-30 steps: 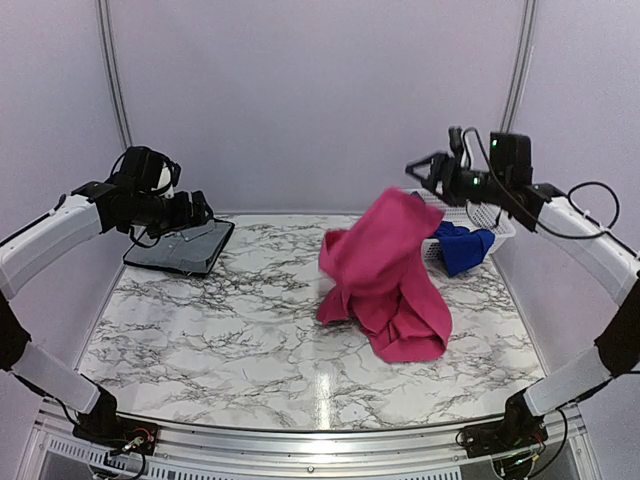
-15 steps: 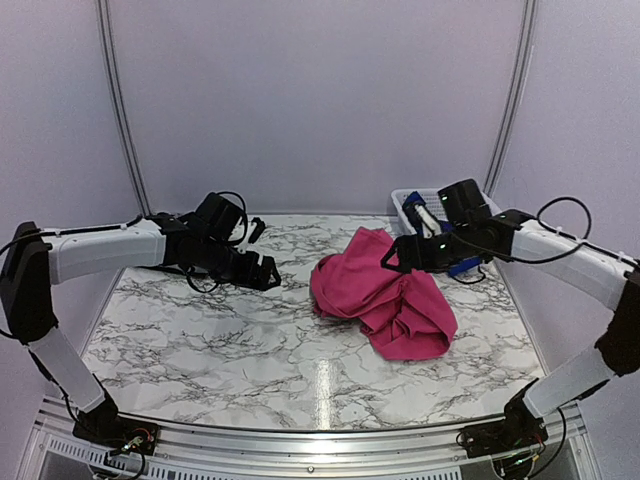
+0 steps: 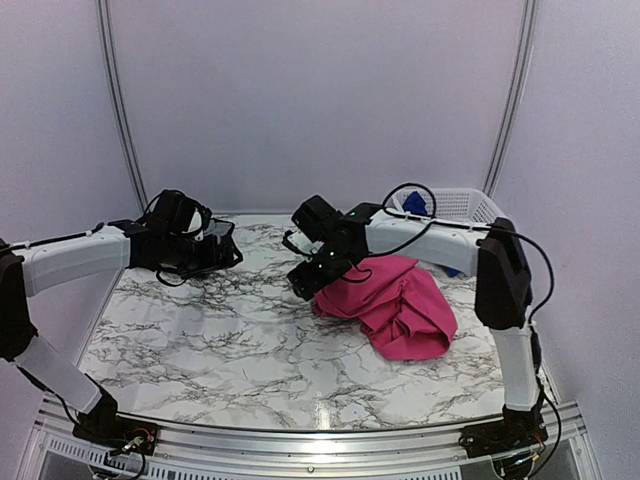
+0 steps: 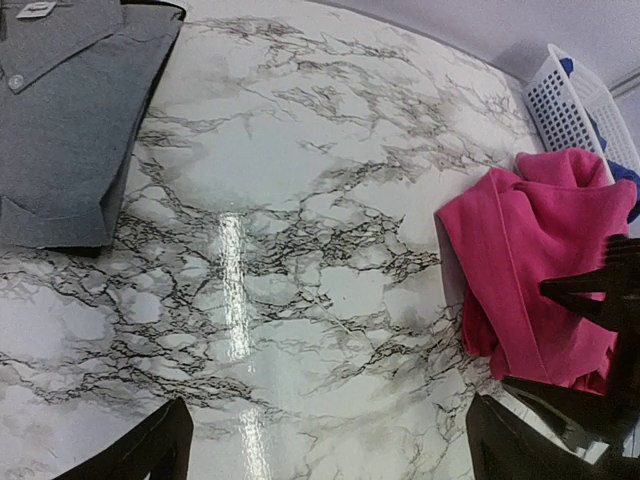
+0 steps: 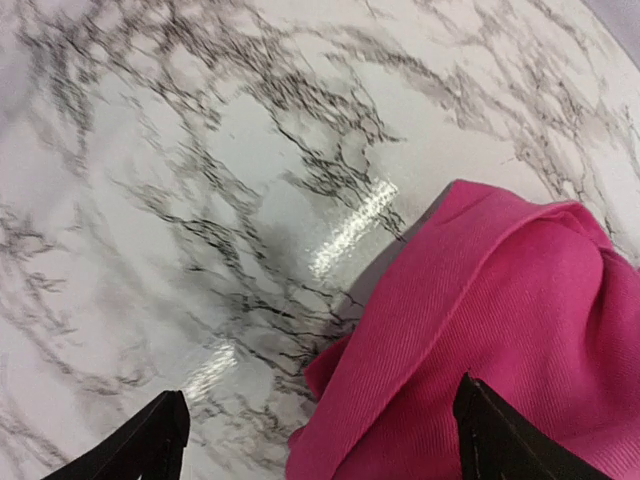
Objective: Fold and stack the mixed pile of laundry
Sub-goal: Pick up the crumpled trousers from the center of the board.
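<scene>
Standing wide apart, the fingers (image 5: 150, 445) of the right gripper (image 5: 320, 438) frame the edge of the magenta-pink garment (image 3: 400, 305), and nothing is pinched between them. The cloth's rim lies in the gap below the jaws. Whether a fingertip actually touches the fabric, I can't tell from here.

That pink garment sits in a crumpled heap on the marble table (image 3: 200, 340), just in front of the white mesh basket (image 3: 460, 205). The right gripper is at the side of the heap farthest from that basket. The royal blue garment (image 3: 416, 207) shows inside the basket, at the end nearest the arm.

Over to the left gripper (image 4: 325, 445): its fingers (image 4: 150, 450) are spread just as wide and hold nothing, with only bare marble between them. It hangs well apart from the basket, across the table from it, and the pink heap lies in between. Furthest from the basket, beside this gripper, a folded grey shirt (image 4: 70, 120) lies flat.
</scene>
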Motion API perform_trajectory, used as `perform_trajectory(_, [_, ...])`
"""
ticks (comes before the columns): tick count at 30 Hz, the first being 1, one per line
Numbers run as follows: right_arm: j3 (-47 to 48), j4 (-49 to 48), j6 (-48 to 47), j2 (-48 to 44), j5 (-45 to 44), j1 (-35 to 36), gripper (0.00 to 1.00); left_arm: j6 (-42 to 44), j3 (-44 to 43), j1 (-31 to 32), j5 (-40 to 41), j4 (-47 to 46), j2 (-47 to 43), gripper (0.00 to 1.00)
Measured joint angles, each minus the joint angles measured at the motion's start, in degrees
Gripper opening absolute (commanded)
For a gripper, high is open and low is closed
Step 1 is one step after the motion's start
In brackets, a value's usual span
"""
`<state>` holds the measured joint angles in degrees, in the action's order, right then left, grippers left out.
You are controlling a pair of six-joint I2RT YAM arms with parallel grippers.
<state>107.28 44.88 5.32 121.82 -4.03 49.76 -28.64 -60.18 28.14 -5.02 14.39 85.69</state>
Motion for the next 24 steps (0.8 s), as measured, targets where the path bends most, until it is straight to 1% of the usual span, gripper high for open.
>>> perform_trajectory(2, [3.3, 2.8, -0.1, 4.9, -3.1, 0.2, 0.83, -0.5, 0.7, -0.7, 0.9, 0.2, -1.6, 0.98])
perform_trajectory(3, [4.4, 4.2, -0.1, 7.2, -4.8, 0.1, 0.80, -0.5, 0.7, -0.8, 1.4, 0.5, -2.5, 0.98])
perform_trajectory(4, [4.9, 5.3, -0.1, 8.9, -6.3, 0.0, 0.73, -0.5, 0.7, -0.8, 1.9, 0.5, -3.1, 0.98])
perform_trajectory(5, [5.0, 6.4, -0.2, 10.3, -7.8, -0.1, 0.63, -0.5, 0.7, -0.8, 2.3, 0.5, -3.8, 0.98])
perform_trajectory(6, [5.1, 7.3, -0.4, 11.3, -9.2, -0.2, 0.49, -0.4, 0.7, -0.8, 2.7, 0.6, -4.3, 0.98])
perform_trajectory(7, [5.1, 7.9, -0.7, 12.0, -10.1, -0.2, 0.25, -0.3, 0.7, -0.8, 3.0, 0.7, -4.8, 0.98])
perform_trajectory(8, [5.4, 8.4, -0.9, 12.2, -10.5, -0.2, 0.06, -0.2, 0.7, -0.7, 3.3, 0.7, -5.0, 0.98])
perform_trajectory(9, [6.0, 8.9, -1.0, 12.3, -10.7, -0.2, 0.00, -0.1, 0.7, -0.7, 3.7, 0.8, -5.2, 0.98])
perform_trajectory(11, [8.8, 10.4, -1.0, 12.3, -9.8, -0.2, 0.00, 0.2, 0.9, -0.7, 4.6, 0.9, -5.3, 0.98])
perform_trajectory(13, [12.8, 11.2, -0.9, 12.3, -6.5, -0.3, 0.00, 0.6, 1.5, -0.7, 5.7, 0.9, -5.6, 0.98])
perform_trajectory(15, [17.7, 10.1, -0.4, 11.9, -0.2, -0.7, 0.00, 0.9, 2.6, -0.8, 6.6, 0.9, -6.3, 0.98])
perform_trajectory(18, [19.8, 4.9, 2.1, 8.9, 10.5, -1.1, 0.00, 1.6, 4.2, -1.0, 7.0, 0.8, -7.9, 0.98])
perform_trajectory(21, [17.7, -3.2, 6.4, 2.4, 21.3, -1.5, 0.00, 2.5, 5.2, -1.2, 6.6, 0.2, -9.1, 0.95])
perform_trajectory(23, [12.3, -10.4, 10.1, -3.9, 26.6, -2.1, 0.00, 3.0, 5.8, -1.3, 5.7, -0.7, -9.7, 0.94])
perform_trajectory(24, [7.6, -15.5, 12.4, -8.2, 29.1, -2.6, 0.00, 3.4, 6.6, -1.4, 4.9, -1.8, -10.3, 0.94])
